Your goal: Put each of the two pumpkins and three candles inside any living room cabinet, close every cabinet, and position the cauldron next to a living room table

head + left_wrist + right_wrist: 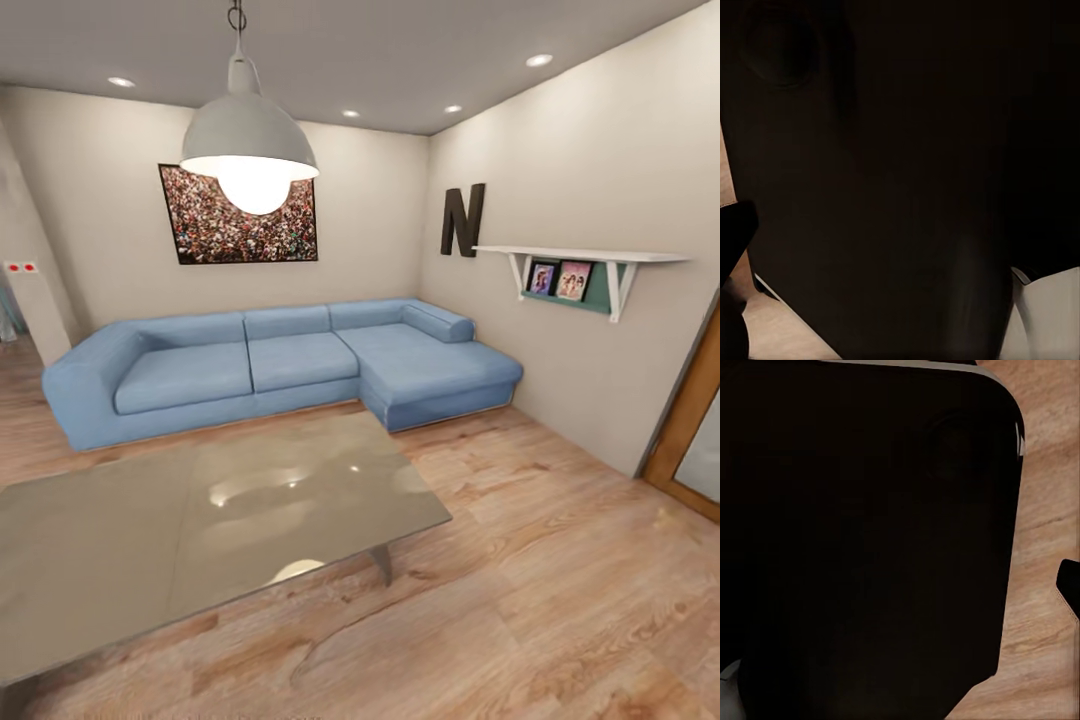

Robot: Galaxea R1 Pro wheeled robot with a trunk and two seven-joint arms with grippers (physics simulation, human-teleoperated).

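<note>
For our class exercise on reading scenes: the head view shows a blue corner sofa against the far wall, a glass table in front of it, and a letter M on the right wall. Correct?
Not quite. In the head view the letter on the right wall is an N, not an M. The rest holds: the blue corner sofa stands against the far wall, with the glass table in front of it.

The head camera is looking from standing height forward and slightly down across the living room, facing the blue corner sofa (280, 365) at the far wall, with the glass table (200, 520) near in front. Both wrist cameras are sitting very close against a dark surface (900, 180) and are facing down toward the wood plank floor (1046, 532), which all three views are sharing.
</note>
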